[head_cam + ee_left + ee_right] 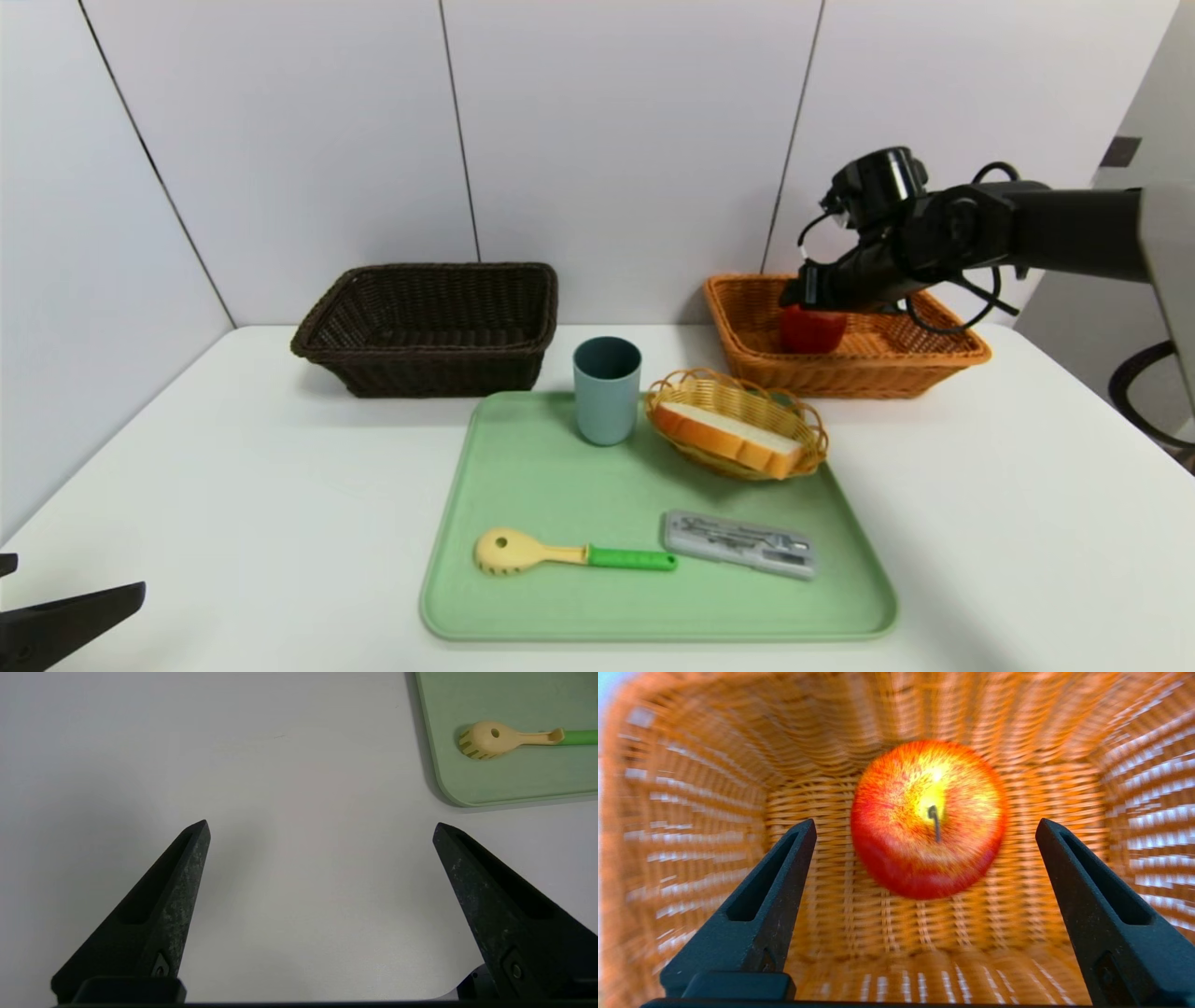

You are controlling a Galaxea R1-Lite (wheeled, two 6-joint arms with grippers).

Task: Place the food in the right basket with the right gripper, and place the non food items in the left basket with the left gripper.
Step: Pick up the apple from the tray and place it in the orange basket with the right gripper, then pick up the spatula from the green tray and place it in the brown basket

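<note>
Right gripper (924, 828) spread open above the apple (929, 816) in the right basket (934, 359).
The right wrist view alone shows the apple's stem and free fingers; the left gripper (322, 828), open, hovers over bare bench (280, 765) near the spoon (509, 739).

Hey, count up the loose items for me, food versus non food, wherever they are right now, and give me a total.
Food: 2, the apple in the orange basket and the bread slice in the small wicker dish.
Non food: 3, the blue-grey cup, the pasta spoon and the grey case.
Total: 5.
</note>
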